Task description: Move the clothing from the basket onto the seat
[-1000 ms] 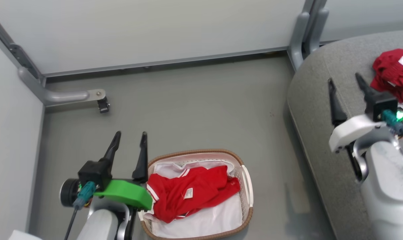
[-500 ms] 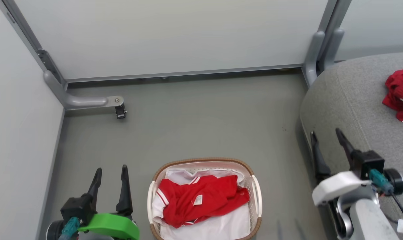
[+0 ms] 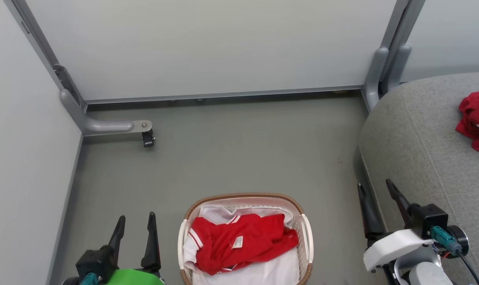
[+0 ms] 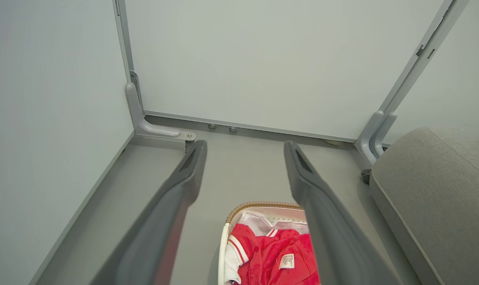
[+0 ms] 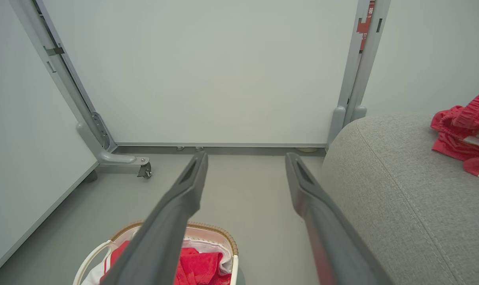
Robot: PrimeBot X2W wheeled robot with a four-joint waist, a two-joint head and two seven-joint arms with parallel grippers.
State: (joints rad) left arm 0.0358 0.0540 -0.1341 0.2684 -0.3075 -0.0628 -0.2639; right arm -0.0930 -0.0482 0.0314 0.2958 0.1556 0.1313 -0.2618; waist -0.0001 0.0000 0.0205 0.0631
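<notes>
In the basket (image 3: 245,196) on the floor (image 3: 243,150), you see a red garment (image 3: 239,243) lying on a white sheet (image 3: 263,273). A second red garment (image 3: 475,118) rests on the seat (image 3: 413,138). Your left gripper (image 3: 137,217) and right gripper (image 3: 375,183) flank the basket, both spread wide and empty.

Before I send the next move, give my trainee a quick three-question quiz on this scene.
1. True or false: a red garment lies inside the basket.
2. The second red garment lies on: A) the floor, B) the seat, C) a shelf.
3. Fill in: the left end effector and right end effector both stand ____ and hold nothing.

Key: 1 true; 2 B; 3 open.
</notes>
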